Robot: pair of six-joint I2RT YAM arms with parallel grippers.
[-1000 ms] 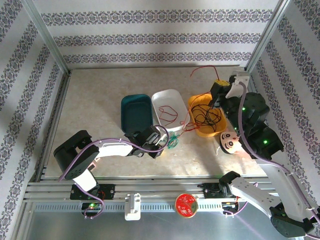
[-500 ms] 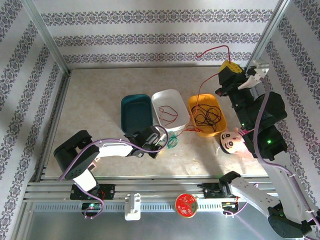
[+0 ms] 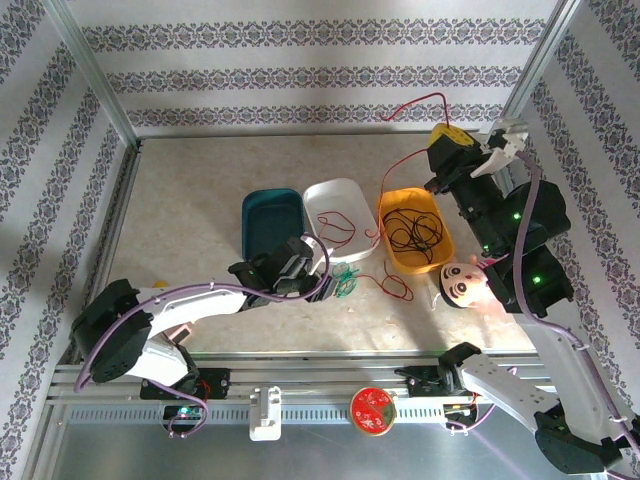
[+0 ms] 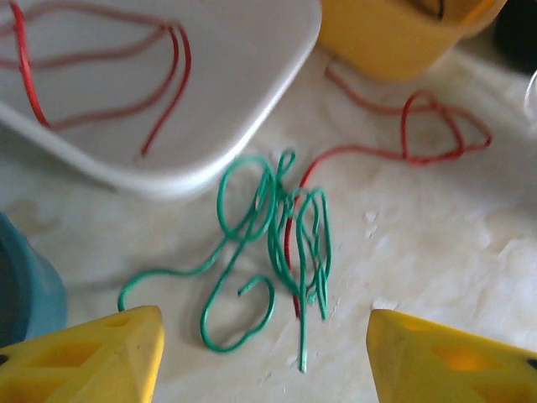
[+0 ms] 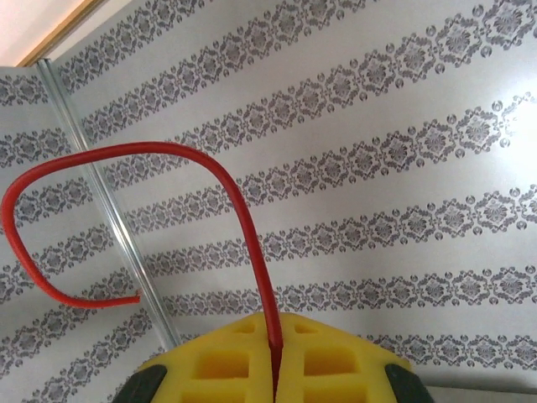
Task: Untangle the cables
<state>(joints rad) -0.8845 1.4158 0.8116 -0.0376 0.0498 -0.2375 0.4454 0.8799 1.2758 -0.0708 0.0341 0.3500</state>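
The green cable lies in a small tangle on the table between the white tray and my left gripper, which is open just short of it. A red strand runs under the green loops. In the top view the green cable sits right of the left gripper. My right gripper is raised at the back right, shut on the red cable, which arcs above the pads. That red cable hangs down to a loose end by the white tray. Another red cable lies in the white tray. The black cable rests in the yellow tub.
A teal tub stands left of the white tray. A doll-face toy lies right of the yellow tub. A red disc sits on the front rail. Metal frame posts rise at the back corners.
My right gripper has risen and moved back with the red cable, its lower part now hanging free by the white tray. The left arm's elbow has swung left and its gripper has drawn back slightly.
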